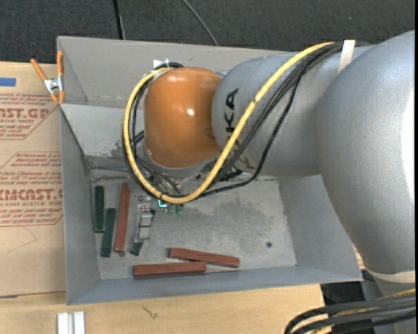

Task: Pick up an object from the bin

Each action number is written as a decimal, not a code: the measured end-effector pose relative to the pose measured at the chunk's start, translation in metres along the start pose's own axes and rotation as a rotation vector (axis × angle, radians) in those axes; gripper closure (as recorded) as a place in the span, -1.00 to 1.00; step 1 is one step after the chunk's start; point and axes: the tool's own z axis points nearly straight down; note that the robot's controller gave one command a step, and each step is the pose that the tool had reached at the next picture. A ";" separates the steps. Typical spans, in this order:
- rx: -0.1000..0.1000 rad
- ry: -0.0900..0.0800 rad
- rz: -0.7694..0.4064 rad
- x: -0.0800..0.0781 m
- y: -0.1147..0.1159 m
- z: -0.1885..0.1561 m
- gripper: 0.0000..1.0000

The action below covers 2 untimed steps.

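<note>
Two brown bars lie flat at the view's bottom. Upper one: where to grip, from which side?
Probably from straight above, closing across the narrow width of the bar, right of its middle. It lies flat, long and thin. The second brown bar sits close alongside its left half, while its right half has bare floor on both sides.

**Gripper down in the bin's left half**

The gripper [143,225] (under the arm's orange cover [177,117]) sits just beside a long red-brown stick [122,218]. Two dark green sticks [99,209] lie further left. Two other red-brown sticks [203,257] lie near the bin [76,152] wall.
</note>
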 end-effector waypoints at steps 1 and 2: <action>-0.001 -0.007 0.002 -0.002 -0.001 -0.004 -1.00; 0.000 -0.005 0.063 0.040 -0.078 0.048 1.00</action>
